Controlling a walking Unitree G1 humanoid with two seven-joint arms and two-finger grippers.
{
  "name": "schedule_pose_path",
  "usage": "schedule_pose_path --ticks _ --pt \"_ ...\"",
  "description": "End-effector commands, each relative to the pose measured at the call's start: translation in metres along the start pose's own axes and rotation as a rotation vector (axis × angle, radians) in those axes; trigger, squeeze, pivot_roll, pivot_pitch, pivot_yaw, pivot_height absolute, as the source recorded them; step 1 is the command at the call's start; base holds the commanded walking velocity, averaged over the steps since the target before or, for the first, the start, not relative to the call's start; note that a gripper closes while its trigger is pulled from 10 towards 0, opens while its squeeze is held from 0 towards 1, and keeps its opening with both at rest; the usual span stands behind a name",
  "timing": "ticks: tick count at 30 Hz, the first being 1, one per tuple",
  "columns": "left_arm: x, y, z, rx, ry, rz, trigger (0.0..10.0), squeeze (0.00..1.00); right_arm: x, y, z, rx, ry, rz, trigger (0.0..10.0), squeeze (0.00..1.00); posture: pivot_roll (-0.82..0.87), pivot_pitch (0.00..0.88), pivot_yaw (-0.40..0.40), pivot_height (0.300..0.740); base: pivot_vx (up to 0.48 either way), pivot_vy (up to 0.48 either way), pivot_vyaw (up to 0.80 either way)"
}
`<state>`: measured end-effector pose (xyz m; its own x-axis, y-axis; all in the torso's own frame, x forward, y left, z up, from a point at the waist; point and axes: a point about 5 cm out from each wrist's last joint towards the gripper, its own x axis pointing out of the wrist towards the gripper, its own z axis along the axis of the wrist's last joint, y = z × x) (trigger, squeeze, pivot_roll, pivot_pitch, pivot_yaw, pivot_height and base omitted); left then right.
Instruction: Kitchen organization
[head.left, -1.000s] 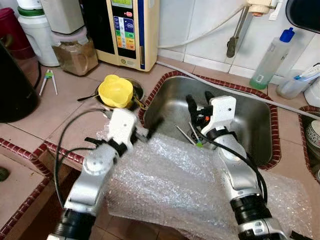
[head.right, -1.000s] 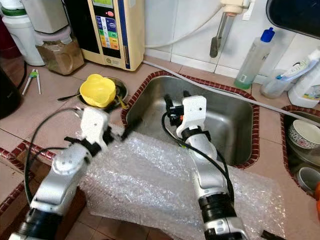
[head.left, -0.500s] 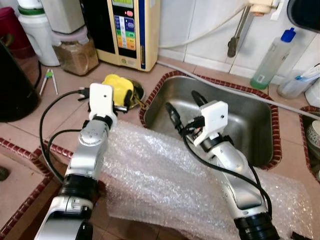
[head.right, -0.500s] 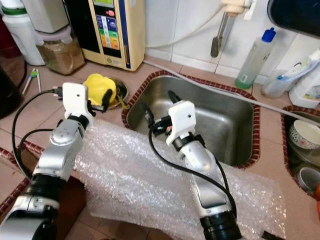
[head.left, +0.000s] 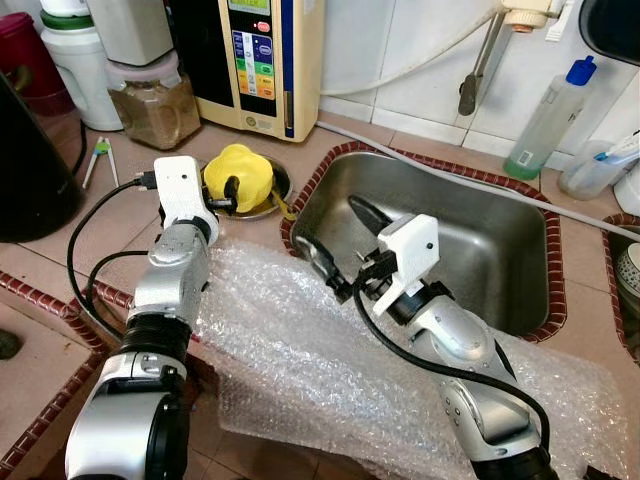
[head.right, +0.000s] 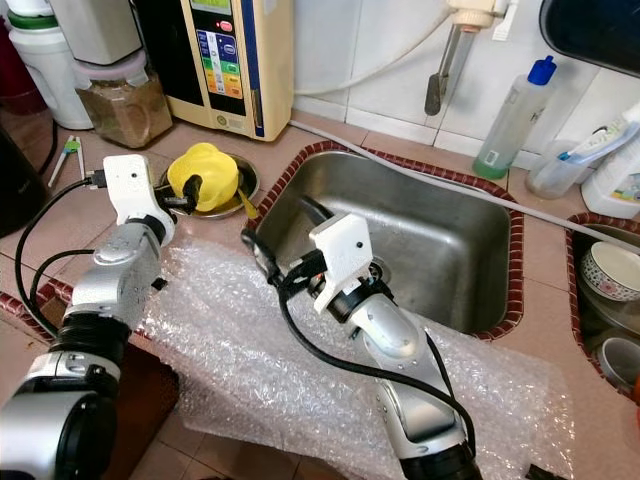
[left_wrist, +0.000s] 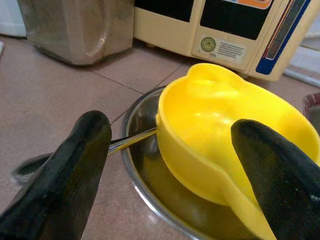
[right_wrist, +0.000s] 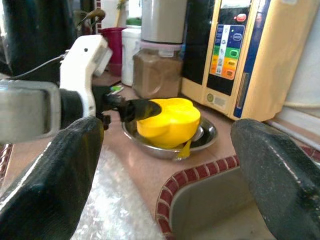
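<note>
- I have the left gripper (head.left: 228, 194) level with the yellow bowl (head.left: 240, 176), fingers spread, one outside it and one over its inside as the left wrist view shows; nothing is pinched so far.
- The yellow bowl sits in a shallow steel dish (head.right: 246, 178) on the tiled counter (head.left: 80, 235), just beside the sink (head.left: 480, 240) and in front of the cream water machine (head.left: 262, 60). A spoon (left_wrist: 75, 155) handle pokes out from under it.
- To grip well, I judge I should ease forward until the rim sits deep between the fingers, then close slowly. The wall looks thin and smooth, so I expect it to flex or slip if I squeeze hard.
- I want to lift straight up, clear of the dish and spoon, so neither gets dragged along.
- My right gripper (head.left: 335, 250) hangs over the near sink edge, above the bubble wrap (head.left: 330, 370), fingers wide apart and empty. I should keep it well out of the left arm's path.
</note>
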<state>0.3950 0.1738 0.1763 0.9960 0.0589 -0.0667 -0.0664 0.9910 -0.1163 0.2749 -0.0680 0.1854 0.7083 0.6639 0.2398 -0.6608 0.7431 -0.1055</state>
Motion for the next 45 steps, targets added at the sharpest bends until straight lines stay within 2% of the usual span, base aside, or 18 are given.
schedule_pose_path --ticks 1,7,10,11,13,16,23,29,35,40,45 --pt "0.004 -0.001 0.005 -0.033 0.017 -0.01 10.0 0.0 -0.001 0.003 0.004 0.001 -0.007 0.013 10.0 0.0 0.01 0.109 -0.002 0.74 0.0 0.0 0.0" --pt "0.01 -0.007 0.017 -0.064 0.013 -0.045 10.0 0.0 -0.002 0.004 0.003 0.003 0.006 0.015 10.0 0.0 0.01 0.114 0.004 0.74 0.0 0.0 0.0" --pt "0.012 -0.01 0.013 -0.13 0.08 -0.063 10.0 0.0 -0.001 0.007 0.002 0.002 0.012 0.03 10.0 0.0 0.01 0.114 0.004 0.74 0.0 0.0 0.0" --pt "0.012 -0.011 0.011 -0.15 0.102 -0.068 4.5 0.0 -0.001 0.009 0.002 0.001 0.016 0.041 10.0 0.0 0.01 0.113 0.004 0.74 0.0 0.0 0.0" --pt "0.013 -0.012 0.009 -0.165 0.123 -0.072 0.0 0.0 -0.001 0.01 0.002 0.001 0.019 0.049 10.0 0.0 0.01 0.112 0.003 0.74 0.0 0.0 0.0" --pt "0.012 -0.014 0.001 -0.232 0.183 -0.081 0.0 0.0 -0.001 0.01 0.002 0.0 0.023 0.056 10.0 0.0 0.01 0.112 0.005 0.74 0.0 0.0 0.0" --pt "0.011 -0.013 -0.005 -0.273 0.226 -0.078 0.0 0.0 -0.002 0.009 0.002 0.007 0.029 0.071 10.0 0.0 0.01 0.116 0.0 0.74 0.0 0.0 0.0" --pt "0.012 -0.009 -0.002 -0.249 0.224 -0.092 0.0 0.0 -0.001 0.019 0.004 0.051 0.02 0.152 10.0 0.0 0.02 0.121 -0.002 0.74 0.0 0.0 0.0" --pt "0.012 0.004 -0.004 -0.216 0.231 -0.029 0.0 0.0 -0.001 0.018 0.007 0.072 0.012 0.165 10.0 0.0 0.01 0.112 -0.002 0.74 0.0 0.0 0.0" --pt "0.012 0.008 -0.003 -0.115 0.226 -0.056 0.0 0.0 -0.002 0.016 0.006 0.061 0.024 0.162 10.0 0.0 0.01 0.111 -0.001 0.74 0.0 0.0 0.0" --pt "0.012 0.012 -0.002 -0.069 0.211 -0.037 0.0 0.0 -0.003 0.017 0.005 0.057 0.03 0.169 10.0 0.0 0.01 0.112 0.0 0.74 0.0 0.0 0.0"
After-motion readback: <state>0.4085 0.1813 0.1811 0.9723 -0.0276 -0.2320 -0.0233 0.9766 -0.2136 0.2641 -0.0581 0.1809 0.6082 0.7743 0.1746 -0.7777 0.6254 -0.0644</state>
